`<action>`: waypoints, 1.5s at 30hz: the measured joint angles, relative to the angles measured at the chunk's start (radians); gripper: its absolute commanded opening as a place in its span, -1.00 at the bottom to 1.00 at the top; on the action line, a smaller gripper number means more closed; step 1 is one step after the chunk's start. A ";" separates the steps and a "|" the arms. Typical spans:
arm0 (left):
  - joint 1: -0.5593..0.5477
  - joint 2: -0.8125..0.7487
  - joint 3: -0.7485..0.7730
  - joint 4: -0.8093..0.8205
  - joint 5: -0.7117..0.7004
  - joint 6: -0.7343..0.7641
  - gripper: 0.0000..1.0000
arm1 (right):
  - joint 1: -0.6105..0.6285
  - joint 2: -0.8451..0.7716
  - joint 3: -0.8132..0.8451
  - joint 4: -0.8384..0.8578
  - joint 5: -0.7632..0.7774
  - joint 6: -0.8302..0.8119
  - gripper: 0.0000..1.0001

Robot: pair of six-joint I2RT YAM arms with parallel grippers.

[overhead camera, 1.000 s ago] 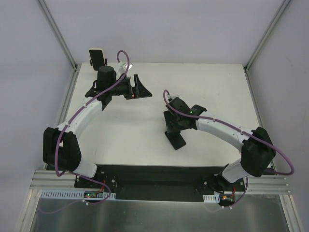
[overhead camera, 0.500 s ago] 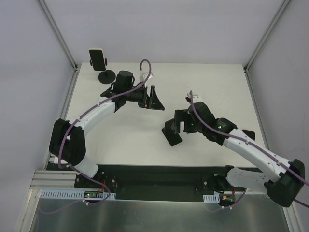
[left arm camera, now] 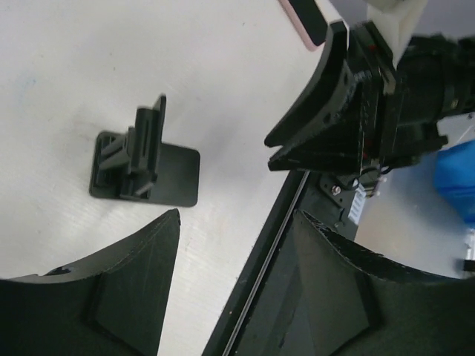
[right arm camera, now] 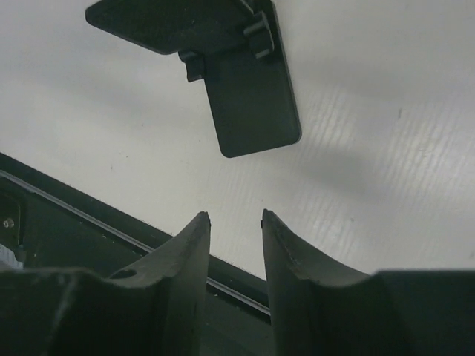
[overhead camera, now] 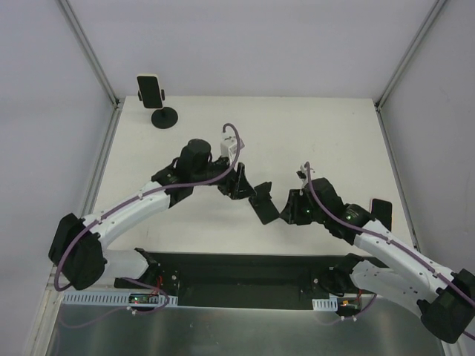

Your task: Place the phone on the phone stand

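A phone (overhead camera: 149, 88) with a light case and dark screen stands upright in a black round-based stand (overhead camera: 164, 118) at the table's far left corner. A second black folding stand (overhead camera: 264, 208) sits at the centre near the front edge, with nothing on it; it also shows in the left wrist view (left arm camera: 145, 159) and the right wrist view (right arm camera: 223, 67). My left gripper (overhead camera: 241, 185) is open and empty just left of this stand, its jaws wide apart (left arm camera: 237, 222). My right gripper (overhead camera: 291, 206) is open and empty just right of it, its jaws narrowly apart (right arm camera: 234, 215).
A dark flat slab with a pink edge (overhead camera: 380, 210) lies on the table by the right arm, and its corner shows in the left wrist view (left arm camera: 303, 22). The black rail (overhead camera: 237, 267) runs along the table's near edge, below both grippers.
My left gripper has swung from the middle of the table's far half to the centre stand. My right gripper has drawn back off the centre stand to its right.
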 measured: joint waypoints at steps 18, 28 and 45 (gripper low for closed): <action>-0.086 0.002 -0.351 0.462 -0.245 -0.048 -0.21 | -0.004 0.303 -0.054 0.244 -0.065 0.066 -0.97; -0.086 0.126 -0.339 0.543 -0.262 -0.051 -0.25 | -0.018 0.454 0.002 0.297 -0.071 0.064 -0.99; -0.087 0.234 -0.274 0.594 -0.226 -0.077 -0.97 | -0.030 0.525 0.014 0.326 -0.074 0.064 -0.99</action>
